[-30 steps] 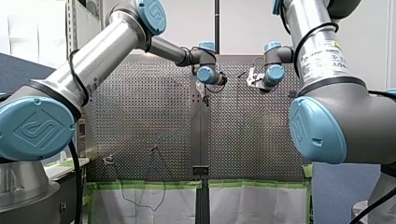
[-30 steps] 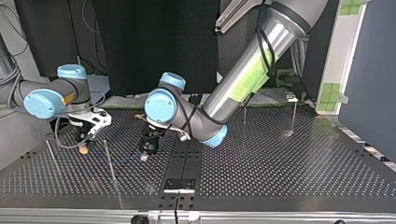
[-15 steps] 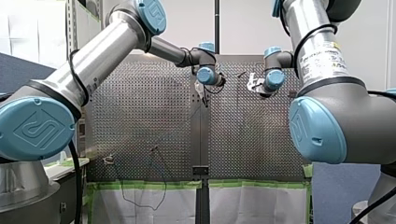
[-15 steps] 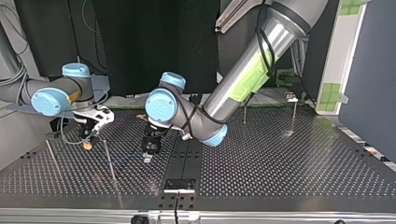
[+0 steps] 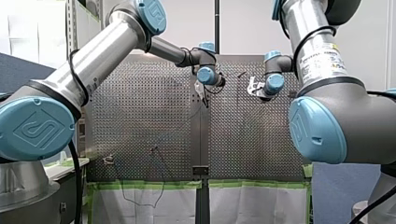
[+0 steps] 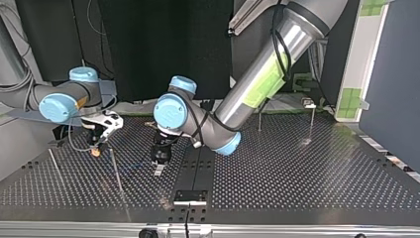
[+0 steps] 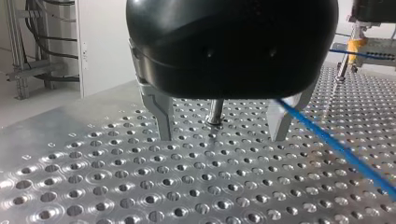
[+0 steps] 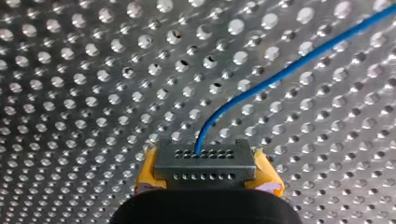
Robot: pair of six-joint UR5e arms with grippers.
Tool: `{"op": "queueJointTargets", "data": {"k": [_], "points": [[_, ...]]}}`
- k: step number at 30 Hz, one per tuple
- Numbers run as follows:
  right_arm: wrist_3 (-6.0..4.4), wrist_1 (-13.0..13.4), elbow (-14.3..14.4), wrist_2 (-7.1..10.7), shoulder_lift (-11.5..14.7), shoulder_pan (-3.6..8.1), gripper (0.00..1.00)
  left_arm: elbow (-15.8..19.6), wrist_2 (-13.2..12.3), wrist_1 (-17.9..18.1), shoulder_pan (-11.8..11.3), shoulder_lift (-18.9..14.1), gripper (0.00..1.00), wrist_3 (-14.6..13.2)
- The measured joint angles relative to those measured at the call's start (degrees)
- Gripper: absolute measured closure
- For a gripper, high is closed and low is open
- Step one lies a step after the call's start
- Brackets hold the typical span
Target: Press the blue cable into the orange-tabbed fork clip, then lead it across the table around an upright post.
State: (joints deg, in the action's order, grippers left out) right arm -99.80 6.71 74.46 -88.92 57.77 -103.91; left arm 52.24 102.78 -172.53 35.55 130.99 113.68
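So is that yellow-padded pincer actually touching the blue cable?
Not touching. The right wrist view shows the blue cable running straight into the grey block gripped between my right pincer's yellow pads.

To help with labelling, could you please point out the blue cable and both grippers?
blue cable (image 8: 289, 70): right wrist view, middle of its visible run.
right gripper (image 8: 205, 163): right wrist view, between its yellow pads (image 8: 268, 175).
left gripper (image 7: 222, 136): left wrist view, gap between its open fingers (image 7: 161, 116).
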Motion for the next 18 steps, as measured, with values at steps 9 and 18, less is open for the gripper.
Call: {"op": "queueJointTargets", "data": {"k": [9,18], "points": [[0.19,0.3,0.6,-0.11,-2.1,-0.37,1.0,0.0,0.1,-0.1,0.0,0.0,0.01,0.1],[-0.27,4.0,3.3,-0.03,-2.7,-0.07,1.0,0.0,0.2,-0.1,0.0,0.0,0.01,0.1]]}}
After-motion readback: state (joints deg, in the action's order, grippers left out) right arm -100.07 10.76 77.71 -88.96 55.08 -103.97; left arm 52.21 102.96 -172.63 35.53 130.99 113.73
